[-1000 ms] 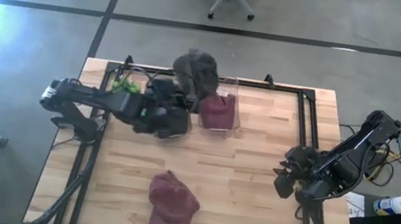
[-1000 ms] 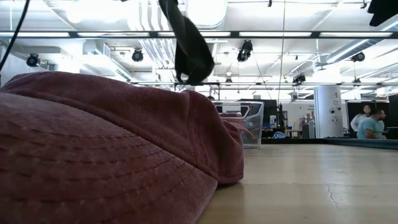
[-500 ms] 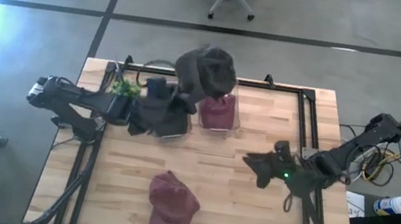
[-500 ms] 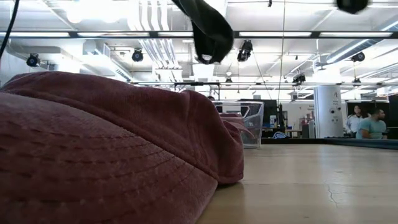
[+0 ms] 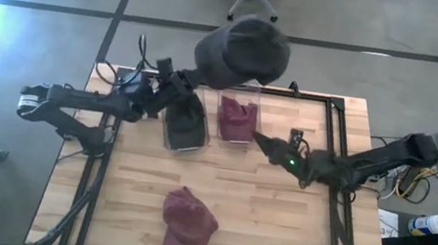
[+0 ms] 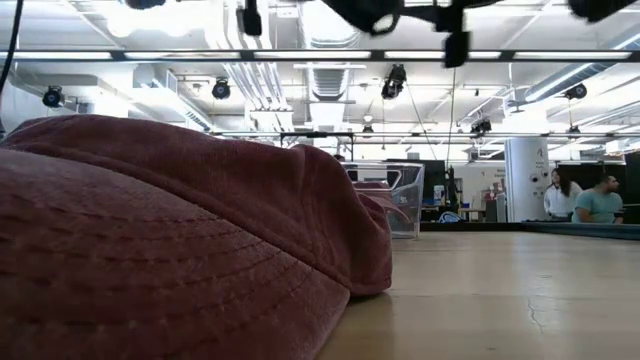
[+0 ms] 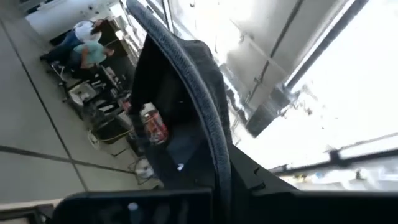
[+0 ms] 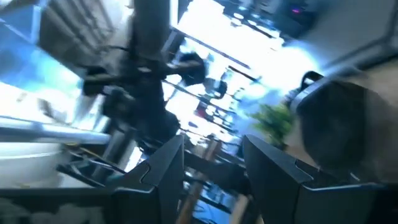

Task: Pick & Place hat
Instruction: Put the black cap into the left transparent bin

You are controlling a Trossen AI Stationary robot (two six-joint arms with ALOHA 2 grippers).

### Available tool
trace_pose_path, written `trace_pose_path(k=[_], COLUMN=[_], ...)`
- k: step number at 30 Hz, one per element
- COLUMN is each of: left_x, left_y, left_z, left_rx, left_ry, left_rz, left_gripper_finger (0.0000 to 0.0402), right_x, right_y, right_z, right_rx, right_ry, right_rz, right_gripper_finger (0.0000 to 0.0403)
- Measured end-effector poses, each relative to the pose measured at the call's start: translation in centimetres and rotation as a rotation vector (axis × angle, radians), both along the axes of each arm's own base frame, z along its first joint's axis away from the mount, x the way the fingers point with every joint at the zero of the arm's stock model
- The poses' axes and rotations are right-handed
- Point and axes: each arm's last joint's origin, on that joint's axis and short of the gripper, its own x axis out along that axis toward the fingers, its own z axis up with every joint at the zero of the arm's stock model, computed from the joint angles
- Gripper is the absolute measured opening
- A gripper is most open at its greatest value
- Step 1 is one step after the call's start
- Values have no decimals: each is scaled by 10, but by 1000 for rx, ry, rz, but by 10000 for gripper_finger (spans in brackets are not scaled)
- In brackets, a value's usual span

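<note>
A dark grey hat [image 5: 242, 51] hangs high above the table's far edge, held by my left gripper [image 5: 190, 77], which is shut on it. In the left wrist view the hat's edge [image 7: 208, 118] runs down toward the fingers. My right gripper [image 5: 262, 139] is open, above the table just right of the clear bin [image 5: 239, 134] holding a maroon hat [image 5: 237, 118]. Its wrist view shows the grey hat [image 8: 339, 124] ahead. Another maroon hat [image 5: 187, 225] lies crown-up near the table's near edge and fills the low view [image 6: 150, 230]. My left gripper holds the grey hat by its rim, at the edge facing the table's left [image 5: 203, 67], pinched between the two fingers. The fingers slant up from the table's left side. The hat is lifted clear, above the bins, its hollow side [image 7: 168, 118] toward the wrist camera.
Two clear bins stand side by side at the table's far middle; the left one [image 5: 187, 127] holds something dark. A green plant [image 5: 136, 92] sits at the far left corner. Black frame rails [image 5: 334, 130] run along the table's sides. People [image 6: 585, 195] stand in the room beyond.
My left gripper has risen with the grey hat and carried it toward the far edge and somewhat right; the hat now hangs much higher. My right arm has swung from the table's right edge toward the left, up to the bin with the maroon hat.
</note>
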Motion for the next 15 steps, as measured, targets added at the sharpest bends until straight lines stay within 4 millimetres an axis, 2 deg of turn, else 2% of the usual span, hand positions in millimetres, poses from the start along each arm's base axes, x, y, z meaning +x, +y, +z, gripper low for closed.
trace_pose_path(k=[6,11,15], left_x=[-2,-9,-10], left_y=[3,3,2], left_z=[-31,-40,-45], left_rx=[-65,-69,-75], left_ry=[0,-45,-41], left_rz=[-28,-41,-63], left_gripper_finger=[7,7,8], right_x=[37,57,62], right_y=[-20,-33,-42], right_z=[-2,-8,-4], right_rx=[-120,-159,-190], right_ry=[-38,-4,-11], right_rz=[20,17,24], right_gripper_finger=[162,162,162])
